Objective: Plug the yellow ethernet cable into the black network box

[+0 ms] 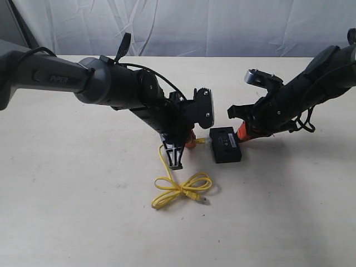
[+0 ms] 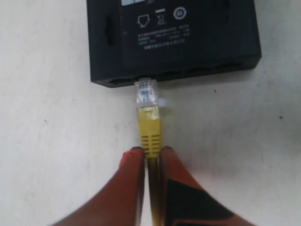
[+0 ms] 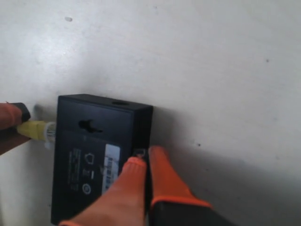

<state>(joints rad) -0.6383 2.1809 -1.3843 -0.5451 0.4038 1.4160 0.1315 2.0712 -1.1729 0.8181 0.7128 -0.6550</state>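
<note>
The black network box [image 1: 225,144] lies flat mid-table, its white label strip [image 3: 111,162] on top. My left gripper [image 2: 151,150] is shut on the yellow ethernet cable [image 2: 149,129] just behind its clear plug [image 2: 146,92]. The plug's tip sits at the mouth of a port on the box's side [image 2: 188,73], with most of it still outside. The rest of the cable [image 1: 181,186] lies in loose loops nearer the table front, its other plug [image 1: 200,197] free. My right gripper [image 3: 145,159] is shut, its orange fingertips [image 3: 162,165] against the box's opposite side.
The left arm's dark body [image 1: 111,83] reaches in from the left and the right arm [image 1: 300,94] from the right. The pale tabletop [image 1: 83,194] is bare around them, and a white curtain [image 1: 194,22] hangs behind.
</note>
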